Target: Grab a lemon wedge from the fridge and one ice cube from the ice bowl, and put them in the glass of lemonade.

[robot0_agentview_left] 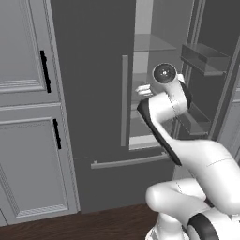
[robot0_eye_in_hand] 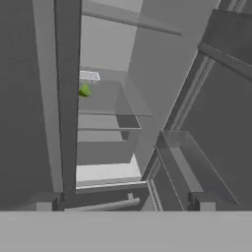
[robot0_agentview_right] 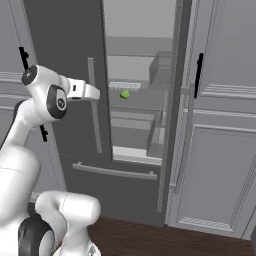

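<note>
While the fridge (robot0_agentview_left: 98,84) stands with its right door open in the left base view, the right base view shows the lemon wedge (robot0_agentview_right: 124,94) on a glass shelf beside a white tray (robot0_agentview_right: 124,85). Hand view: end effector (robot0_eye_in_hand: 125,201) open, wedge far ahead.

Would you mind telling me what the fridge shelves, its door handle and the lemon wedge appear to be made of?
The shelves look like clear glass: see-through with thin pale edges. The door handle seems matte pale grey metal or plastic; the flat rendering leaves it open. The lemon wedge looks like fruit, yellow-green and dull, too small to show texture.
</note>
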You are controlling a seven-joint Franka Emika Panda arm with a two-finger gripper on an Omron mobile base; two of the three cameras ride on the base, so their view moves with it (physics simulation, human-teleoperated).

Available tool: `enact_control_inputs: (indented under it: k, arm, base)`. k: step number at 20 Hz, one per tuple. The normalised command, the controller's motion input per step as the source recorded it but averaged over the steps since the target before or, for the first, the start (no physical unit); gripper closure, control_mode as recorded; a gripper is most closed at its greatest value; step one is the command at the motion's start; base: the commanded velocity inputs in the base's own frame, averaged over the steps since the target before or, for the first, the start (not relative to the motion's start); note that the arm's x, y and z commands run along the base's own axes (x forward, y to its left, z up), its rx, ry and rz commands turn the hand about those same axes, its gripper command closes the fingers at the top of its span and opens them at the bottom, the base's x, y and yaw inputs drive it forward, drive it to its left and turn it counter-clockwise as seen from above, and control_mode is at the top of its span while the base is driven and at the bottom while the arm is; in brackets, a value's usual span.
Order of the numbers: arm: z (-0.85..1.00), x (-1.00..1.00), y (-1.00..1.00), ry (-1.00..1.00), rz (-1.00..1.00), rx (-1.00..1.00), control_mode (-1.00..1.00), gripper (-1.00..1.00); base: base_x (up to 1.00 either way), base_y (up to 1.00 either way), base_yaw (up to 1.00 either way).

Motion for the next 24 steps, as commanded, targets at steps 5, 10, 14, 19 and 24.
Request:
enact_control_inputs:
  k: [5, 10, 14, 19, 24]
  arm:
    - [-0.43, 0.80, 0.94, -0.01, 0.04, 0.08, -1.00, -1.00]
    - [-0.53, 0.95, 0.45, -0.03, 0.00, 0.13, -1.00, -1.00]
    - [-0.12, 0.94, -0.05, 0.00, 0.00, 0.01, -1.00, -1.00]
    - [-0.06, 0.60, -0.06, 0.00, 0.02, 0.00, -1.00, -1.00]
    - [-0.30, 0.61, 0.00, 0.00, 0.05, 0.00, -1.00, -1.00]
  base:
    - [0.00, 0.00, 0.00]
    - [0.00, 0.00, 0.00]
    - [0.00, 0.00, 0.00]
    - [0.00, 0.00, 0.00]
    - [0.00, 0.00, 0.00]
